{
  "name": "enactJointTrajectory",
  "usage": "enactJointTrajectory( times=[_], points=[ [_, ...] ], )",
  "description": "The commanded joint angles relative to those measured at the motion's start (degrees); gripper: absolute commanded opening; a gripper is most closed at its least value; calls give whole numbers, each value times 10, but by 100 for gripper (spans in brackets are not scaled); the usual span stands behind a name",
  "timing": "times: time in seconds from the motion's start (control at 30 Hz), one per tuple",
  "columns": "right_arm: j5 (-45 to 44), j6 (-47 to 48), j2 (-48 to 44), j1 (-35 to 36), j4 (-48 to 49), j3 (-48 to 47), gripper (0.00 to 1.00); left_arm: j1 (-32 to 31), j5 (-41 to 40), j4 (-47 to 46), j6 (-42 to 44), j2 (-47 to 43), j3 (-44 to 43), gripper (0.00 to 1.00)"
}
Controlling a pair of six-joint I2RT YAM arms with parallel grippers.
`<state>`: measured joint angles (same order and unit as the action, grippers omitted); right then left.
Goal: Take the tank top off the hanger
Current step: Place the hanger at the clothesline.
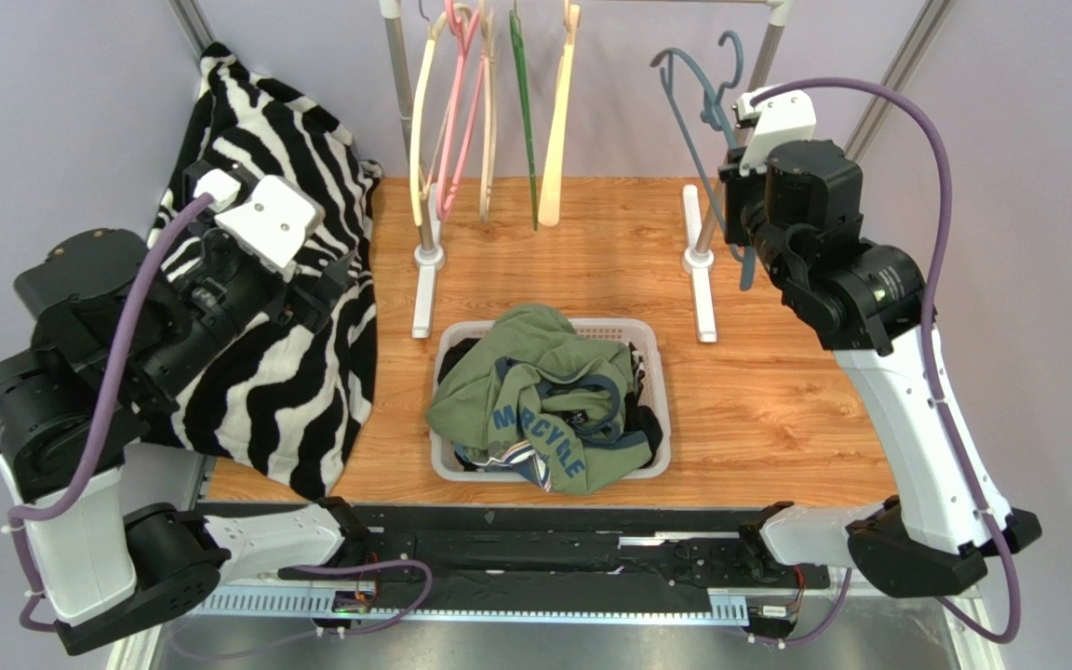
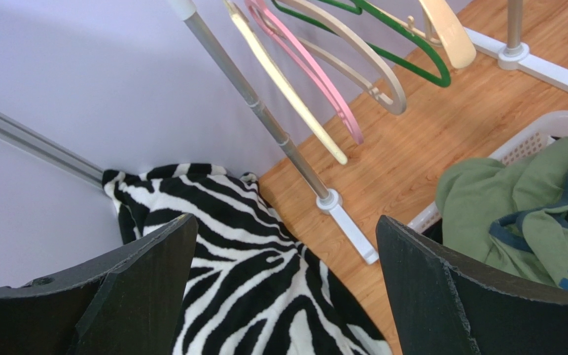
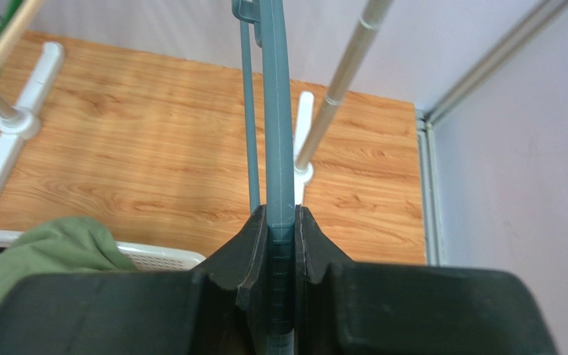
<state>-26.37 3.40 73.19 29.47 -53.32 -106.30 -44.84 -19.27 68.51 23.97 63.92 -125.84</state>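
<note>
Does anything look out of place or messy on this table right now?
The zebra-striped blanket lies heaped over the table's left edge, below the open left gripper, not in the basket. The green shirt bulges over the basket's rim. The right gripper is shut on a bare grey-blue hanger.

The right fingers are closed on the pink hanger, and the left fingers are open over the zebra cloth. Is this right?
Not the pink one: the right wrist view shows the right fingers closed on the grey-blue hanger. The left fingers are open over the zebra cloth.
</note>
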Motion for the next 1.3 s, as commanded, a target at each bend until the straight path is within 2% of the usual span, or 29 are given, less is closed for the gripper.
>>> enactJointTrajectory(
  times=[0.0, 0.17, 0.33, 0.43, 0.47, 0.53, 0.57, 0.67, 0.7, 0.77, 0.8, 1.0, 1.13, 1.27],
  points=[
    [40, -8, 28, -1, 56, -57, 0, 17, -19, -77, 20, 8, 10, 99],
    [57, -8, 56, -11, 50, -101, 0, 83, 49, -146, 5, 23, 26, 99],
    [84, -22, 79, -19, 50, -121, 0, 146, 107, -159, -32, 55, 17, 99],
    [92, -24, 93, -21, 56, -130, 0, 208, 158, -138, -80, 87, -32, 99],
    [94, -23, 97, -22, 57, -137, 0, 257, 189, -138, -107, 94, -40, 99],
    [95, -22, 108, -26, 57, -147, 0, 312, 240, -138, -133, 105, -49, 99],
    [97, -21, 113, -29, 57, -152, 0, 359, 284, -138, -159, 109, -49, 99],
    [105, -24, 128, -39, 57, -171, 0, 417, 360, -138, -197, 111, -27, 99],
    [108, -25, 136, -41, 57, -181, 0, 444, 376, -145, -204, 102, 13, 99],
    [111, -26, 144, -48, 59, -190, 0, 462, 404, -185, -210, 86, 68, 99],
    [114, -29, 149, -50, 60, -195, 0, 467, 408, -196, -209, 71, 122, 99],
    [134, -44, 184, -65, 65, -223, 0, 469, 421, -270, -223, 25, 287, 99],
    [149, -55, 198, -82, 64, -223, 0, 469, 443, -326, -264, 14, 347, 99],
    [158, -69, 206, -95, 65, -218, 0, 469, 462, -295, -284, 61, 332, 99]
  ],
)
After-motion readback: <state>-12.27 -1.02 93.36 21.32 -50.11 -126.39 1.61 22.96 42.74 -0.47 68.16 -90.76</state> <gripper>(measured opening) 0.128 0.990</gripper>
